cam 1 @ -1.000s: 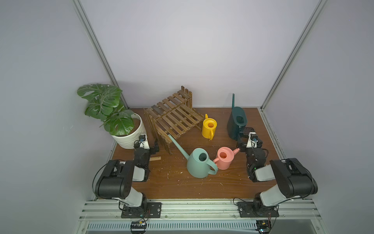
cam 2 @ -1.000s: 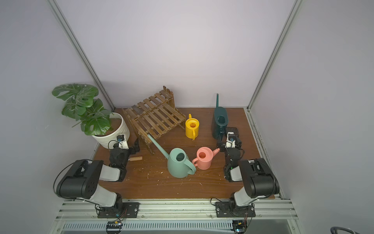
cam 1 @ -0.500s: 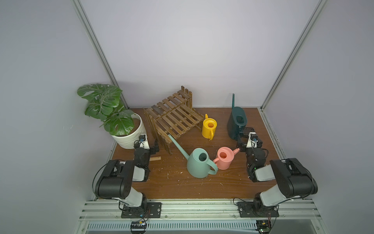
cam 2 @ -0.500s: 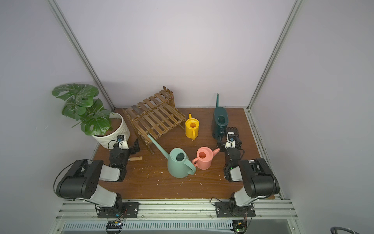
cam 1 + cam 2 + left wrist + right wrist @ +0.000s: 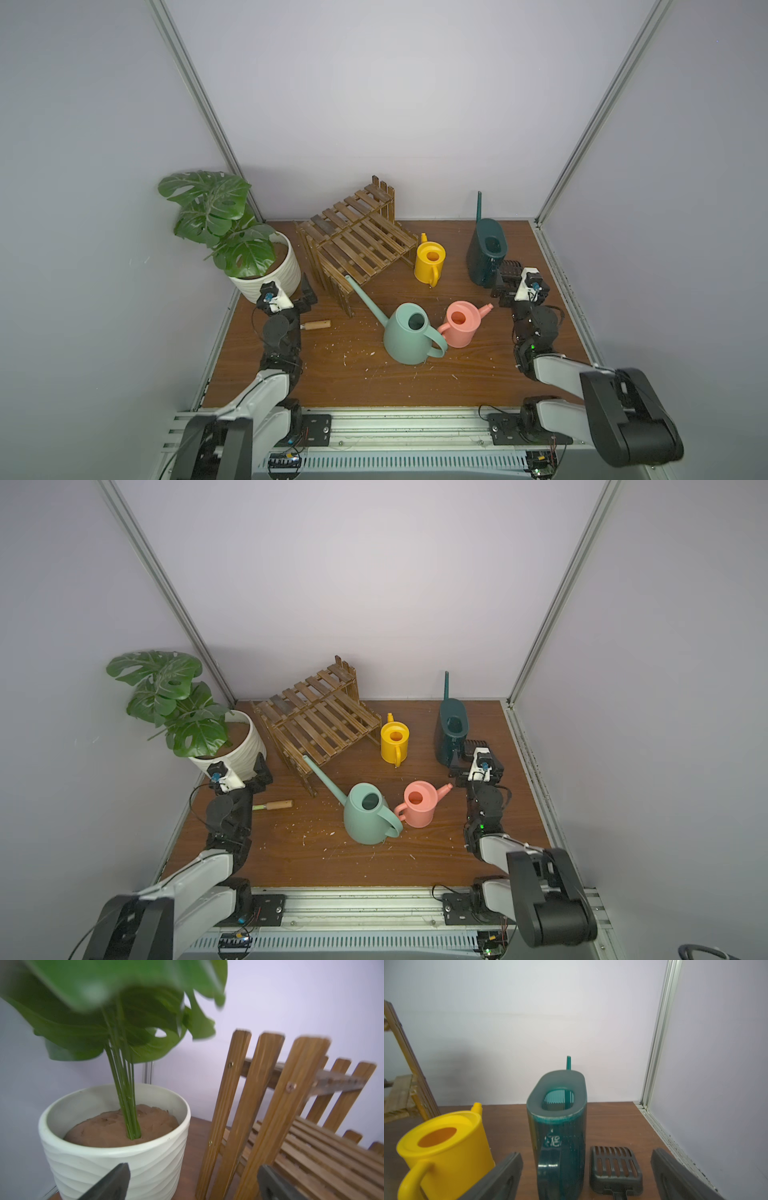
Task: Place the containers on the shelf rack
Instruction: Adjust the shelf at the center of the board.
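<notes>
The dark slatted shelf rack [image 5: 357, 241] [image 5: 301, 1126] stands at the back with nothing on its tiers. Four containers sit on the table. The mint-green can [image 5: 409, 338] is in the middle, its long spout reaching toward the rack, and the pink can [image 5: 461, 324] is beside it. The yellow can [image 5: 430, 262] [image 5: 446, 1147] stands right of the rack. The dark-teal can [image 5: 486, 253] [image 5: 558, 1136] is at the back right. My left gripper [image 5: 306, 296] [image 5: 192, 1178] is open and empty between plant pot and rack. My right gripper [image 5: 503, 286] [image 5: 586, 1167] is open just in front of the teal can's handle.
A white ribbed pot [image 5: 270, 270] [image 5: 116, 1157] with a leafy plant fills the back left corner. A wood-handled tool [image 5: 316, 324] lies by the left arm. A black slotted scoop [image 5: 510, 268] [image 5: 614, 1165] lies right of the teal can. Pale crumbs dot the tabletop.
</notes>
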